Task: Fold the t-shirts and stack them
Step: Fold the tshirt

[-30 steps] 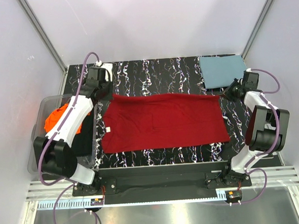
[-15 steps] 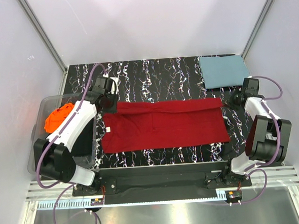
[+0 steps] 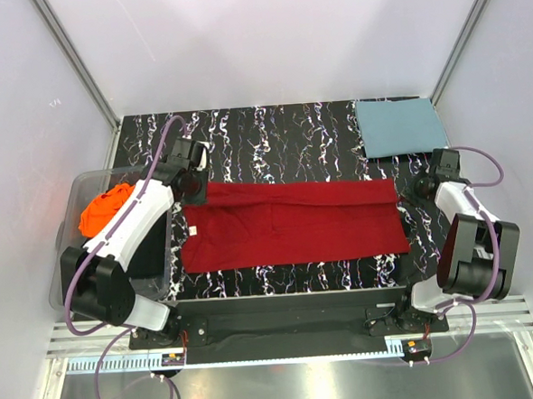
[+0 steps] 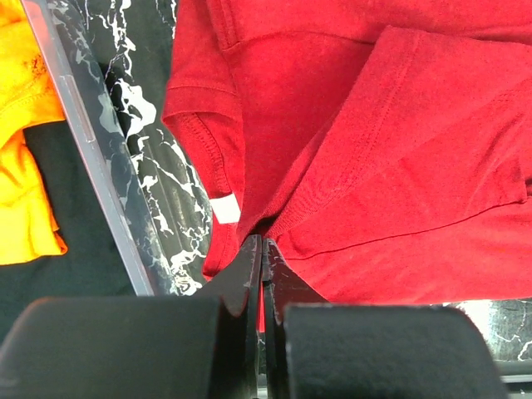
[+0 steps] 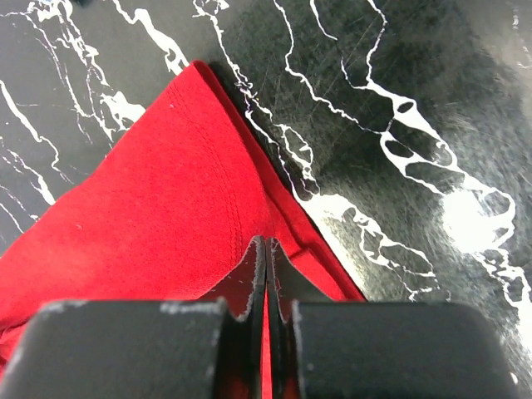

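The deep red t-shirt (image 3: 291,223) lies spread across the middle of the table, its far edge doubled over towards the front. My left gripper (image 3: 194,191) is shut on its far left edge, shown close in the left wrist view (image 4: 263,242). My right gripper (image 3: 414,189) is shut on its far right corner, shown in the right wrist view (image 5: 266,243). The teal-blue t-shirt (image 3: 398,125) lies folded at the far right corner. The orange t-shirt (image 3: 104,212) sits crumpled in the bin at the left and shows in the left wrist view (image 4: 25,158).
A clear plastic bin (image 3: 71,252) stands on the table's left end; its rim (image 4: 87,141) runs close beside my left gripper. Dark cloth lies in the bin under the orange shirt. The table is black marble pattern (image 3: 280,131).
Both grippers have drawn the red shirt's far edge towards the front, folding it over. The shirt now shows as a narrower band.
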